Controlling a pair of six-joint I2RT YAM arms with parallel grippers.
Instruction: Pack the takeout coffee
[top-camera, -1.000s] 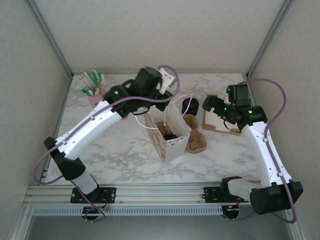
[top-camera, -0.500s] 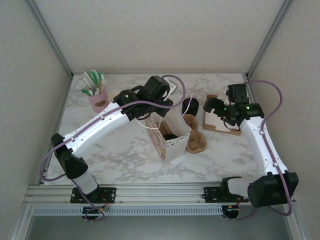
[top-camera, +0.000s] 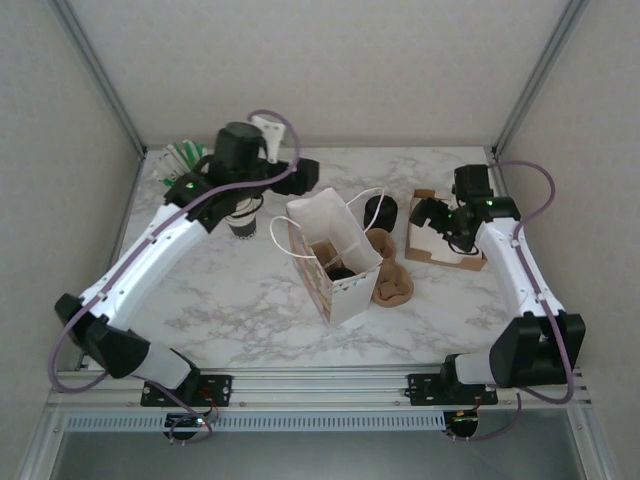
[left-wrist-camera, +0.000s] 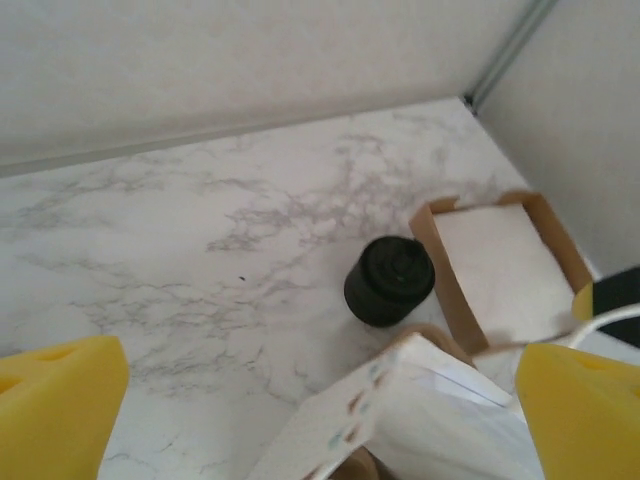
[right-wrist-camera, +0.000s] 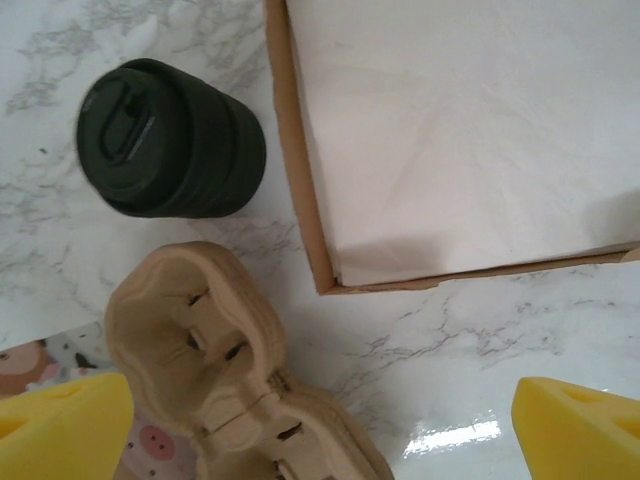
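Observation:
The takeout coffee (top-camera: 340, 270) shows as a black disc inside the upright white paper bag (top-camera: 333, 232) at mid-table. My left gripper (top-camera: 304, 178) is open and empty, behind and left of the bag's mouth. In the left wrist view its yellow pads (left-wrist-camera: 55, 400) stand wide apart above the bag's rim (left-wrist-camera: 420, 410). My right gripper (top-camera: 430, 215) is open and empty too, hovering over the left edge of a cardboard box (top-camera: 470, 262). In the right wrist view its pads (right-wrist-camera: 585, 430) sit either side of a brown pulp cup carrier and marble.
A black ribbed cylinder with a lid (top-camera: 380, 212) (left-wrist-camera: 390, 282) (right-wrist-camera: 165, 140) stands behind the bag. A brown pulp cup carrier (top-camera: 392, 280) (right-wrist-camera: 200, 340) lies right of the bag. The box (right-wrist-camera: 298, 180) holds white paper. Stacked paper cups (top-camera: 242, 218) and a pink holder of sticks (top-camera: 186, 165) stand back left.
My left gripper opened, letting go at the bag's rim, and swung back and to the left. The right arm shifted only slightly over the box.

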